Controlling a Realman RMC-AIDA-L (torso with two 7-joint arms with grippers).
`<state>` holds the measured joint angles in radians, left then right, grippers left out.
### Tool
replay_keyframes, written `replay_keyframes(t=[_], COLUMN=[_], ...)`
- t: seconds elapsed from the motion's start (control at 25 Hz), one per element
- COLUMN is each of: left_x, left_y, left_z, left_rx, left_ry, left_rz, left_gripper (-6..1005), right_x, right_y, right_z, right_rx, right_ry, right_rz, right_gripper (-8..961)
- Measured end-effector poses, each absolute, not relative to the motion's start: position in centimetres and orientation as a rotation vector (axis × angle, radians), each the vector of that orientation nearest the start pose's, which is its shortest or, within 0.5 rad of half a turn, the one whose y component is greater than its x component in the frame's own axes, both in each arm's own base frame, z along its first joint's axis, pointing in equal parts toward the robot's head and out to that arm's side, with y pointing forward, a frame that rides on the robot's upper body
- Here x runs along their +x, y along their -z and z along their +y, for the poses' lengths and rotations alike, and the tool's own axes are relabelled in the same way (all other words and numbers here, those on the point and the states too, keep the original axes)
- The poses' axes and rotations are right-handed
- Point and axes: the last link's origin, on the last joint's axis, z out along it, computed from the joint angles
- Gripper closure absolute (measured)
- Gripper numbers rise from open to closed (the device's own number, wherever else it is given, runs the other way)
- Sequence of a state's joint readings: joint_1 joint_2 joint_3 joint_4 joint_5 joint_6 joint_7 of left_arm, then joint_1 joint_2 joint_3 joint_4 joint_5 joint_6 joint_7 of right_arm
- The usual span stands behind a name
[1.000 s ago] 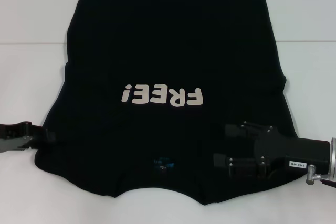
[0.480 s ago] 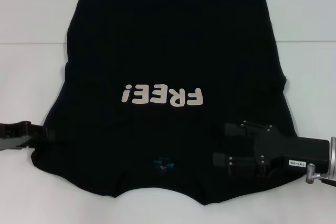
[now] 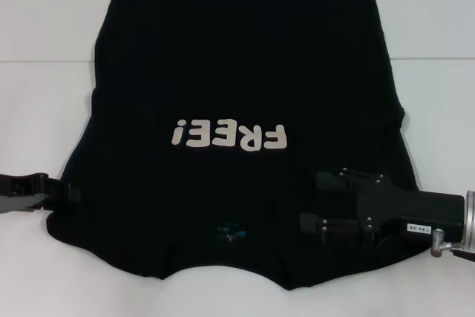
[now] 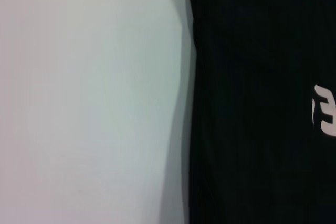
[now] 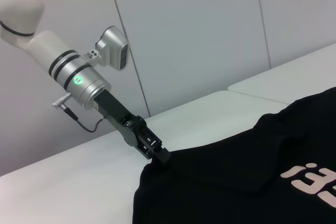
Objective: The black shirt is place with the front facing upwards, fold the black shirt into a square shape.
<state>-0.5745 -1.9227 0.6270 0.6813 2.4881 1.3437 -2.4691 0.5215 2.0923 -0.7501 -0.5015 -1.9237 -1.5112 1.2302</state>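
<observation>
The black shirt [image 3: 237, 57] lies flat on the white table, front up, with its cream "FREE!" letters [image 3: 228, 136] facing me upside down and the blue neck label [image 3: 228, 231] near my edge. My left gripper [image 3: 67, 193] is at the shirt's left sleeve edge; in the right wrist view the left gripper [image 5: 161, 157] is partly open at that edge, which rises a little to it. Over the shirt's right shoulder area my right gripper [image 3: 308, 202] is open, its fingers pointing toward the collar. The left wrist view shows the shirt's [image 4: 252, 77] side edge.
The white table [image 3: 44, 35] shows bare on both sides of the shirt and along its near edge. A seam line crosses the tabletop. A white wall stands behind the left arm [image 5: 79, 77].
The right gripper has hardly moved. The left gripper has barely moved at the sleeve edge.
</observation>
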Motion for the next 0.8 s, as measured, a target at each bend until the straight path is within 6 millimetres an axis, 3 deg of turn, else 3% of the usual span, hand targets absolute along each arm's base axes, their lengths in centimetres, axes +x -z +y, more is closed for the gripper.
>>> replay_keyframes(t=[0.12,0.32,0.8], left_x=[-34.74,-34.82,-34.58], left_y=[-6.67,-6.81,-6.79], left_z=[35.41,35.54,35.83], left_rx=[-1.989,-1.986,-1.998], left_ry=[0.135,0.108,0.096], left_rz=[-1.843,-1.829,-1.809], left_gripper=[463,586,985], right_x=[26.39,26.29,26.15], right_y=[3.50,3.48,3.44], right_z=[31.43,31.55,31.83], right_rx=[-2.746,-2.746,-2.738], right_ry=[-0.773,-0.775,-0.775], right_rz=[0.597,0.593,0.590], right_gripper=[12,12,14])
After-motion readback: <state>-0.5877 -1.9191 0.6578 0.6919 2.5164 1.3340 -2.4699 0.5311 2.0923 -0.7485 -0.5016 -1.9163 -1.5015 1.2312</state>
